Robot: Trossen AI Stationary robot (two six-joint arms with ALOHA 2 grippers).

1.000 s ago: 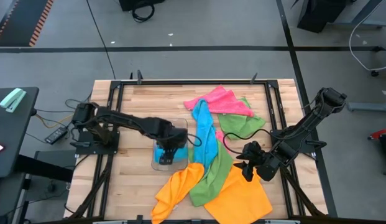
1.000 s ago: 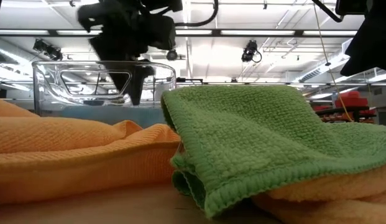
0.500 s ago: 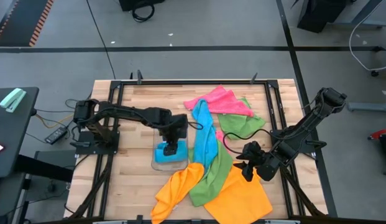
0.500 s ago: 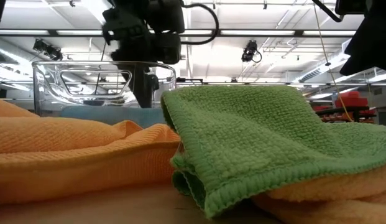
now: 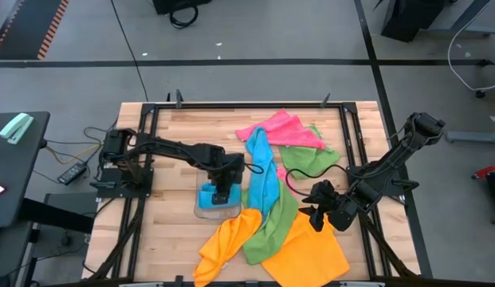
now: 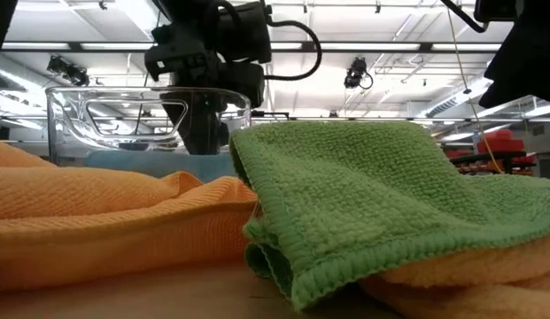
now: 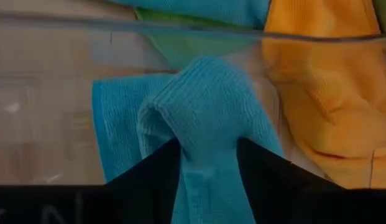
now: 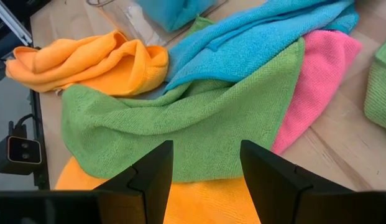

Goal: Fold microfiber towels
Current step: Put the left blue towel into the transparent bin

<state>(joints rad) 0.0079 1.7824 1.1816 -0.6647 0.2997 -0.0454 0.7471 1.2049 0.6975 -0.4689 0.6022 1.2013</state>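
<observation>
One left claw (image 7: 208, 163), wide earlier, now closing on blue towel (image 7: 205, 99) in tray (image 5: 206, 210).

On the counter (image 5: 167, 127) lie eight microfiber cloths: two orange ones, one bunched (image 5: 225, 241) and one spread flat (image 5: 311, 247); two green ones, one long (image 5: 275, 223) and one farther back (image 5: 307, 158); two sky-blue ones, a long one (image 5: 263, 171) and a small folded one (image 5: 210, 196); and two pink ones (image 5: 280, 130). One clear plastic tray (image 5: 201, 210) stands there, holding the folded blue cloth. Two dark arms reach over the counter, each ending in one claw: the left claw (image 5: 221, 194) and the right claw (image 5: 317, 209).
</observation>
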